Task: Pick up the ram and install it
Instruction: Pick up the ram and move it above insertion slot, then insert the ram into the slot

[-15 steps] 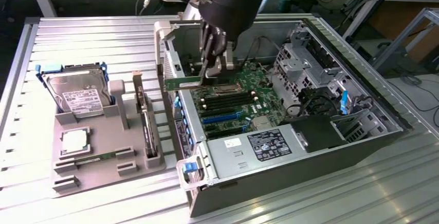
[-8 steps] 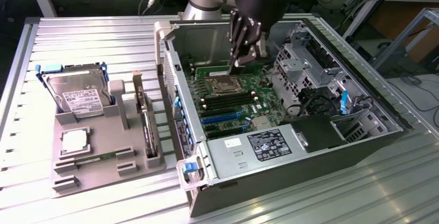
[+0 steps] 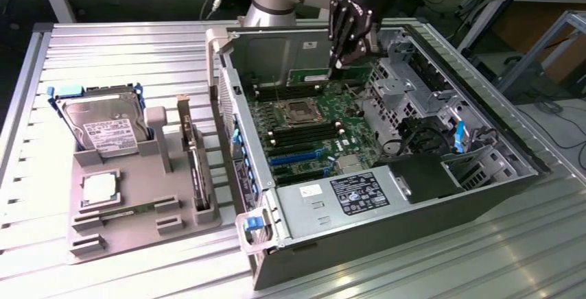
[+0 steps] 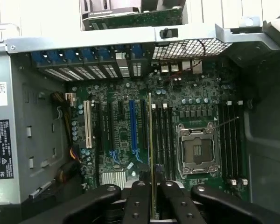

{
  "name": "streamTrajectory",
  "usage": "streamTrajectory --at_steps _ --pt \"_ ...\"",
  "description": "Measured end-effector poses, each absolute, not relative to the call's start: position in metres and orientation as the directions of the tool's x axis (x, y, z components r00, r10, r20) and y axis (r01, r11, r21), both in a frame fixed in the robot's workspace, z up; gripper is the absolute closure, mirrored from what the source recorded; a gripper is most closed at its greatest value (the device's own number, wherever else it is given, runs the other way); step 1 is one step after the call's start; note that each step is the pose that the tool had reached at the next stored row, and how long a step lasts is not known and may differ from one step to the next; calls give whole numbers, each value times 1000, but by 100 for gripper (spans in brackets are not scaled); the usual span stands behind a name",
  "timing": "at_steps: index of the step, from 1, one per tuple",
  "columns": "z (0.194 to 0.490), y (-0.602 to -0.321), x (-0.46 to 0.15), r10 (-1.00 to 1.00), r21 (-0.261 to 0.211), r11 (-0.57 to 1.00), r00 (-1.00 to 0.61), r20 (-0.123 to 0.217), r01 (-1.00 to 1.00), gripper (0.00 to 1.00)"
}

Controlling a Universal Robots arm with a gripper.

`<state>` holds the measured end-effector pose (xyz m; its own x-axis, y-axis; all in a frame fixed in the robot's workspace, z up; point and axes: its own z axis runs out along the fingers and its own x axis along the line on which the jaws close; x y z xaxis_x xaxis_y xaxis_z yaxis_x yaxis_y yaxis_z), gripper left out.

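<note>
The table is ribbed bare metal with a dull sheen. The holder looks like matt grey plastic. The case is smooth grey sheet metal. The ram is green circuit board, and the gripper is matt black.

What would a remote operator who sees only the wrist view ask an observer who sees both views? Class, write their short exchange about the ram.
Operator: My wrist view shows the ram edge-on, clamped in the gripper. Where does the gripper hang over the machine?
Observer: In the exterior view the gripper is at the far end of the open case, above the motherboard.
Operator: What sits beside the case?
Observer: A grey tray on the exterior view's left, holding a hard drive and a processor chip.
</note>
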<state>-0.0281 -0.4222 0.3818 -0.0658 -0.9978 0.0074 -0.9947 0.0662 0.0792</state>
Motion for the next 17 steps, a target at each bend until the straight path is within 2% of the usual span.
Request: streamTrajectory --at_steps 2,17 --pt "381 -413 -26 -998 79 67 -66 16 -995 85" --pt "381 -413 -26 -998 79 67 -66 17 -995 85"
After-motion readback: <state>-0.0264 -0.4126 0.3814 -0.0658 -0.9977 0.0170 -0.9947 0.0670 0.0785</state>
